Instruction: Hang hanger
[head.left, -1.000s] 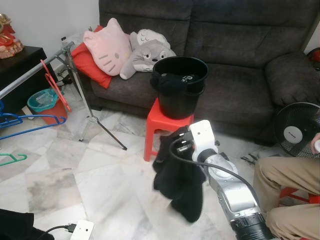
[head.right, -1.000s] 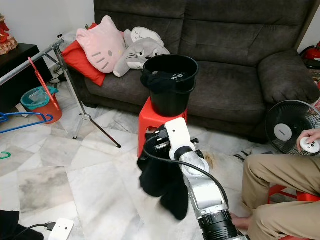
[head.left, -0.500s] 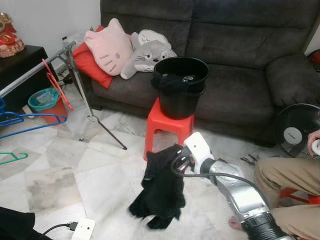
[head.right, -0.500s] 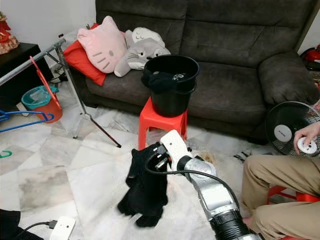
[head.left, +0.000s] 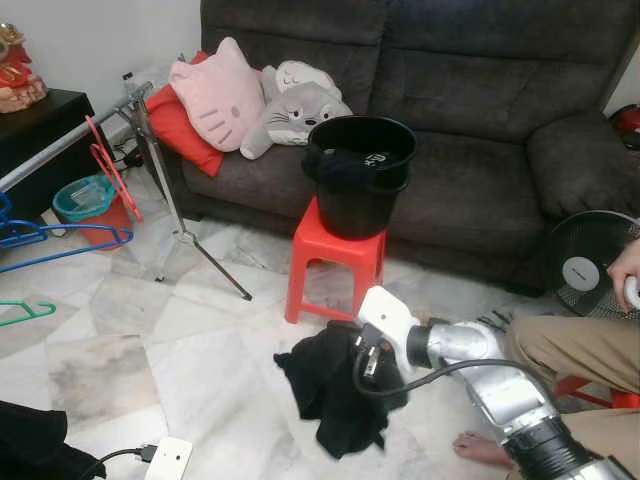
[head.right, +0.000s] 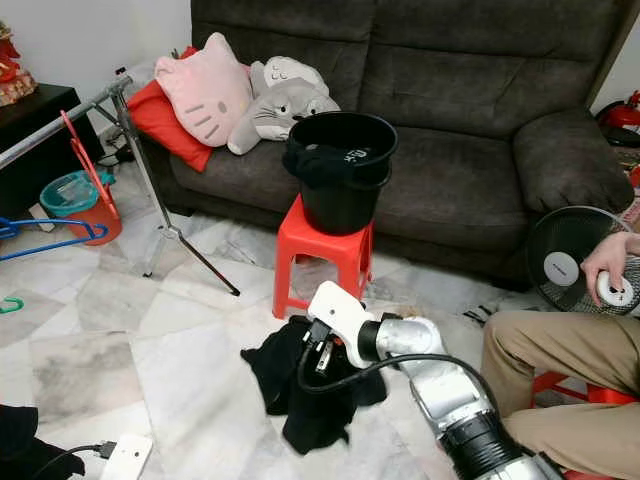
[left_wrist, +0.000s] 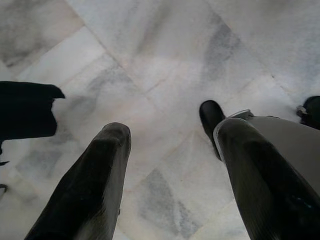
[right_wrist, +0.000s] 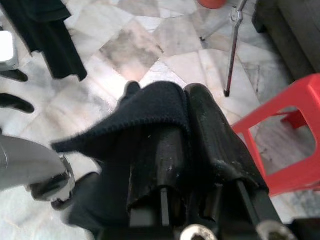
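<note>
Right wrist view: fingers (right_wrist: 210, 130) clamped together on black garment (head.left: 335, 385).
Hanging above floor just before red stool (head.left: 338, 255); left gripper (left_wrist: 167, 165) spread apart.

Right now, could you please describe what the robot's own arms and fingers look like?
The right arm is a silver metal tube with a ribbed black collar near the frame's edge and a black joint ring. Its wrist carries a white boxy housing, from which a black cable loops back to the forearm. The right gripper's fingers are long, black and matte. The left gripper's fingers are likewise long, dark and rounded at the tips.
</note>
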